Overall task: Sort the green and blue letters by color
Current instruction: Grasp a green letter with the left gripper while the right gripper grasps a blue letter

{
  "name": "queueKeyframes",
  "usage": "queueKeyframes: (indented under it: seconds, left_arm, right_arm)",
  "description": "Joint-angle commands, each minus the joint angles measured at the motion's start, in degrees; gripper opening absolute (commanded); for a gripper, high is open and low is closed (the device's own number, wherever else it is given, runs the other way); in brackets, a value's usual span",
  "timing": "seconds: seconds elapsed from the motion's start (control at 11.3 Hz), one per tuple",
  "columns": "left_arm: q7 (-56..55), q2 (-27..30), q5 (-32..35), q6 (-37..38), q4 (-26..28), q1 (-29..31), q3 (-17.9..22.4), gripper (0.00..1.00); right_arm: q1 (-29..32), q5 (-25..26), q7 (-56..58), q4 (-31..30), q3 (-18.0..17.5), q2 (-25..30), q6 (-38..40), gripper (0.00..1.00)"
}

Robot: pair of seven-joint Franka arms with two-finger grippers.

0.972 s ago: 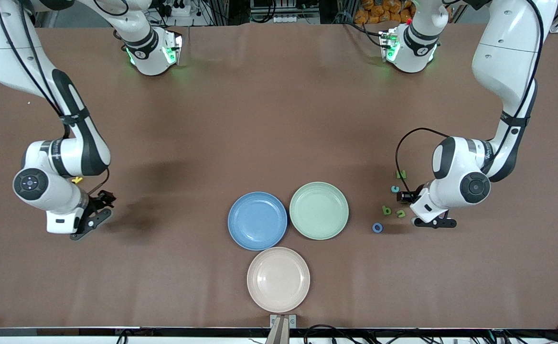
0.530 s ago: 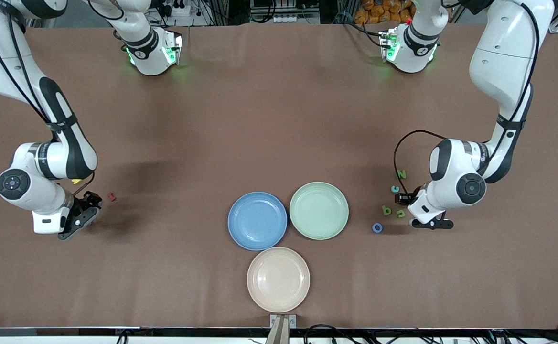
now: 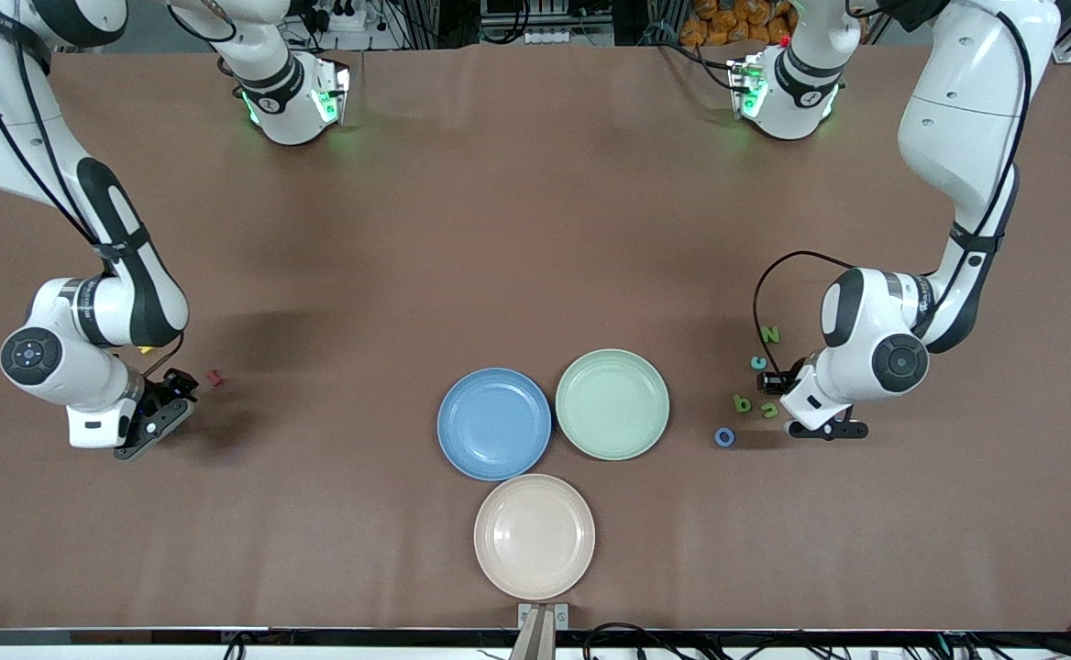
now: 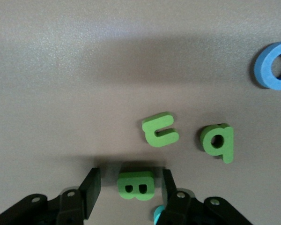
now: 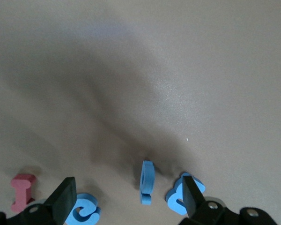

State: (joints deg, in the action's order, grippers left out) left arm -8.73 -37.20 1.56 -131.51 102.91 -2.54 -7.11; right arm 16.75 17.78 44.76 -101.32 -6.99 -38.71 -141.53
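Here, the left gripper [image 4: 127, 187] sat low on the surface, jaws apart around a green B [image 4: 136, 185] that could skid away if they closed off-centre, while the right gripper [image 5: 126, 197] hovered, jaws wide, over a blue letter [image 5: 146, 182] standing on edge.

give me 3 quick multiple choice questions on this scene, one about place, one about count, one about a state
1. The green B lies:
A. on the green plate
B. between the left gripper's fingers
C. beside the red letter

2. How many plates are on the table?
A. two
B. three
C. four

3. The plates are:
A. empty
B. holding blue letters
C. stacked

Answers:
1 B, the left gripper straddles it.
2 B, blue plate, green plate, pink plate.
3 A, no letter lies on any plate.
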Motion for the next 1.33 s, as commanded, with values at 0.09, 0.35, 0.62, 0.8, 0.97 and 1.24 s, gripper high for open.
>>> queueKeyframes:
  seconds: [0.09,0.35,0.62,0.8,0.97,1.24]
  left_arm:
    - [-3.6,0.0,1.3,-0.3,0.2,-0.9,0.0,0.53]
    - [-3.6,-0.1,1.3,-0.3,0.2,-1.0,0.0,0.31]
    - [-3.5,0.4,1.3,-0.3,-0.1,-1.0,0.0,0.0]
    - [-3.3,3.0,0.8,0.6,-0.3,-1.1,-0.7,0.0]
    - [-3.5,4.6,0.7,1.4,-2.0,-1.1,-4.7,0.0]
    - [-4.9,2.5,0.5,1.4,-7.0,-2.9,-9.5,0.0]
  right_arm:
    - [1.5,0.2,0.7,1.0,-1.1,-1.5,-0.5,1.0]
    - [1.8,0.2,0.7,1.0,-1.1,-1.5,-0.4,0.17]
    - [1.8,-0.3,0.6,1.0,-1.2,-1.5,-0.4,0.0]
    - [1.5,-1.3,0.2,1.1,-1.4,-1.4,0.2,0.0]
    - [1.1,-2.6,0.0,1.4,-2.5,-0.8,2.0,0.0]
    - [0.8,-10.0,-0.4,3.5,-6.7,0.1,9.7,0.0]
